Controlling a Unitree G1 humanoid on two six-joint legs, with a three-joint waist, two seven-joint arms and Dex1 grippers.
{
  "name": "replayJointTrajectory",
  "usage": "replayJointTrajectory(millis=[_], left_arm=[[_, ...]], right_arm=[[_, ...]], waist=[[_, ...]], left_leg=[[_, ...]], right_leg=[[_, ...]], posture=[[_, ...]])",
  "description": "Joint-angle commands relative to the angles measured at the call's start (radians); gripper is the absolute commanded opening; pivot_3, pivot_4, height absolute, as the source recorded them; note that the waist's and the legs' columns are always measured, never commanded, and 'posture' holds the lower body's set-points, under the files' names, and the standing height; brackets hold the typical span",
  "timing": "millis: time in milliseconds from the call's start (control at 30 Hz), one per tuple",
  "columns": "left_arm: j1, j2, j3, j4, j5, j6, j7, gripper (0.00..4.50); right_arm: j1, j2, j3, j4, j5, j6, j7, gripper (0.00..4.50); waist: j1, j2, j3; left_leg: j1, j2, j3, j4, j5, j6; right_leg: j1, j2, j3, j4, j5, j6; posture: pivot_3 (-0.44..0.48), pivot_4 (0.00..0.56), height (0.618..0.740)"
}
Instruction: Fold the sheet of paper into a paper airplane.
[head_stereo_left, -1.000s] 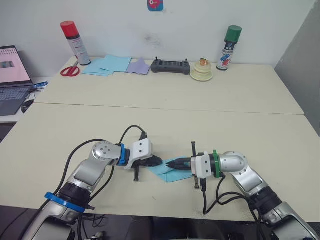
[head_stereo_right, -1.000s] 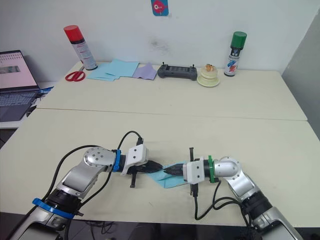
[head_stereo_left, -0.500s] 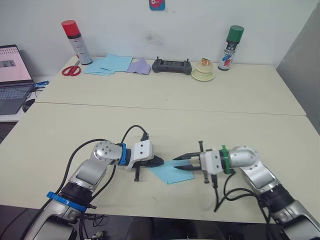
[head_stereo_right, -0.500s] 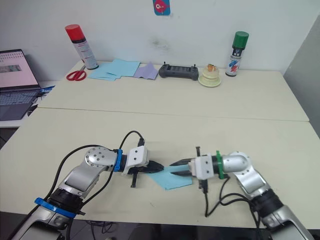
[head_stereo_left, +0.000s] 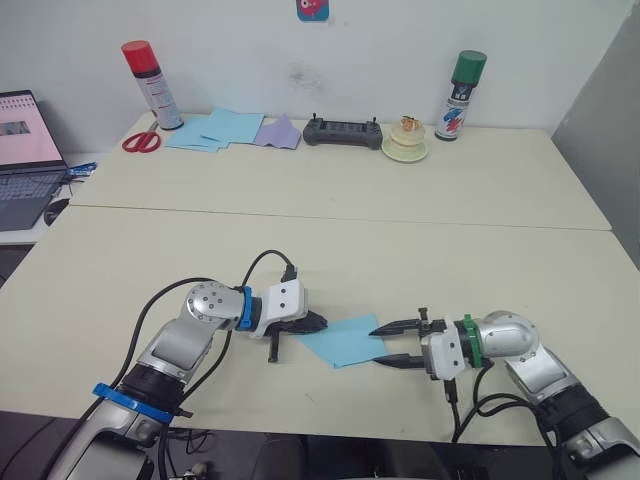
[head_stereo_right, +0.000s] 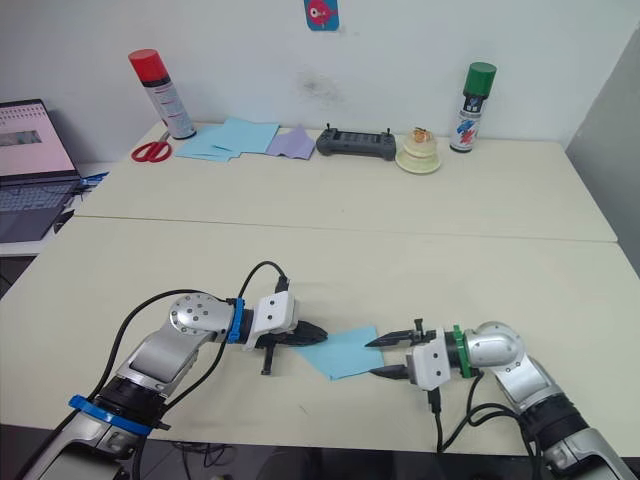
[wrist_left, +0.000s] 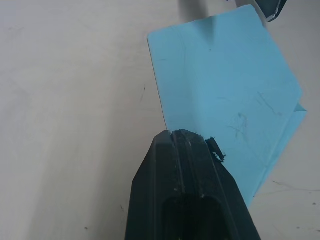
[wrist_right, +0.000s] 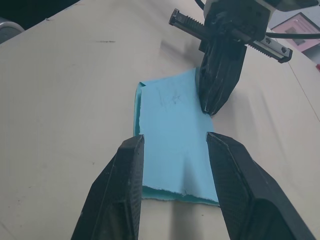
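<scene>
We see the sheet of paper (head_stereo_left: 343, 340) folded, flat on the near table (head_stereo_left: 120, 260). Left gripper (head_stereo_left: 314, 323), fingers together, presses its left corner; right gripper (head_stereo_left: 388, 343) gapes wide just beside its right edge. Fold layers underneath are hidden from us.

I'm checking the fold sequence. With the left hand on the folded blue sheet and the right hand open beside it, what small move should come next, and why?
Probably ease the open right hand forward to grip the near edge of the folded light blue paper sheet. The shut left hand pins the opposite corner flat, and the sheet's free edge lies just ahead of the right hand's fingers.
</scene>
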Motion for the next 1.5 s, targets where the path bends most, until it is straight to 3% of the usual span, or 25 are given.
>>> replayJointTrajectory(millis=[33, 933, 1200, 1500], left_arm=[[0.006, 0.003, -0.014, 0.009, 0.024, 0.015, -0.005, 0.00], [0.003, -0.003, -0.019, 0.005, 0.024, 0.016, -0.008, 0.00], [0.013, 0.002, -0.016, 0.002, 0.029, 0.006, -0.001, 0.00], [0.033, 0.006, -0.016, -0.013, 0.028, 0.002, 0.001, 0.00]], right_arm=[[0.006, -0.002, -0.011, -0.015, -0.001, -0.024, -0.014, 2.02], [-0.029, 0.063, 0.001, -0.012, 0.009, 0.004, -0.039, 2.02], [0.006, -0.020, 0.014, -0.028, -0.051, -0.066, -0.010, 2.02], [0.038, 0.009, -0.021, -0.054, -0.013, 0.047, -0.078, 2.02]], waist=[[0.000, 0.000, 0.000], [0.000, 0.000, 0.000], [0.000, 0.000, 0.000], [0.000, 0.000, 0.000]], left_leg=[[0.000, 0.000, 0.000, 0.000, 0.000, 0.000], [0.000, 0.000, 0.000, 0.000, 0.000, 0.000], [-0.001, 0.000, 0.000, -0.001, 0.000, 0.000], [-0.001, 0.000, 0.000, -0.001, 0.000, 0.000]], right_leg=[[0.000, 0.000, 0.000, 0.000, 0.000, 0.000], [0.000, 0.000, 0.000, -0.001, 0.000, 0.000], [0.000, 0.000, 0.000, -0.003, 0.000, 0.000], [0.001, 0.000, 0.000, -0.003, 0.000, 0.000]], posture=[[0.000, 0.150, 0.740], [0.000, 0.150, 0.740], [0.000, 0.150, 0.740], [0.000, 0.150, 0.740]])
